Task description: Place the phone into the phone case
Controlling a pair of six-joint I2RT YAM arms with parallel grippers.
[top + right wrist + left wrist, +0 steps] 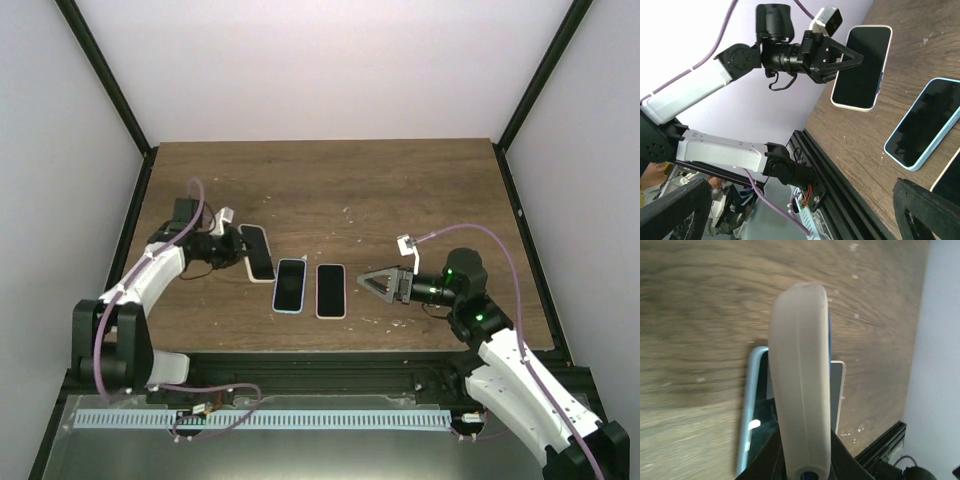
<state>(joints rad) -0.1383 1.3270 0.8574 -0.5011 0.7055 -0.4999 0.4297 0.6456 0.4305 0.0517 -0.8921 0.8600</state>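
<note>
My left gripper [238, 250] is shut on the left side of a white-rimmed slab with a dark face [259, 252], which it holds tilted up on its long edge. That slab shows edge-on in the left wrist view [800, 375] and face-on in the right wrist view [861, 67]. I cannot tell whether it is the phone or the case. A light-blue-rimmed slab [289, 285] and a cream-rimmed slab [331, 290] lie flat side by side to its right. My right gripper [376, 283] is open and empty, just right of the cream-rimmed slab.
The dark wooden table [400, 190] is bounded by black frame rails, with a rail along the near edge [330, 365]. White walls stand on three sides.
</note>
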